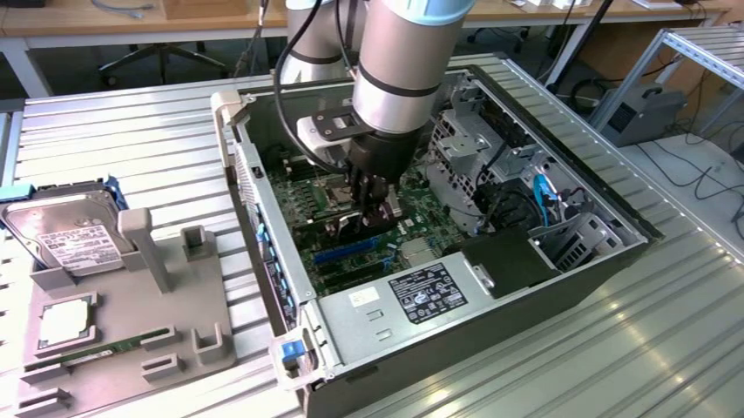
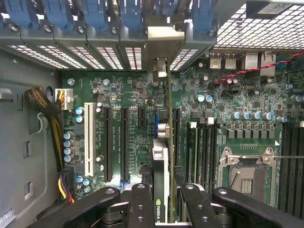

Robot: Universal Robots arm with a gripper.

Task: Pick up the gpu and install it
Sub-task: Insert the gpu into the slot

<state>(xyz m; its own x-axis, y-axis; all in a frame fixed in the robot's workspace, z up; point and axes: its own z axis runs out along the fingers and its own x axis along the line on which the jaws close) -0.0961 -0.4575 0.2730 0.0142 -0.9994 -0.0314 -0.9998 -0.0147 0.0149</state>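
The gpu is a slim black card seen edge-on, standing upright over the green motherboard among the black expansion slots. Its silver end bracket reaches the row of rear slot covers. My gripper is shut on the card, one black finger on each side of it. In the exterior view the gripper reaches down inside the open computer case, low over the motherboard's middle. Whether the card sits fully in its slot cannot be told.
A white slot and a cable bundle lie beside the card; the CPU socket lies on the other side. The power supply and drive cage crowd the case. A grey fixture holds a hard drive.
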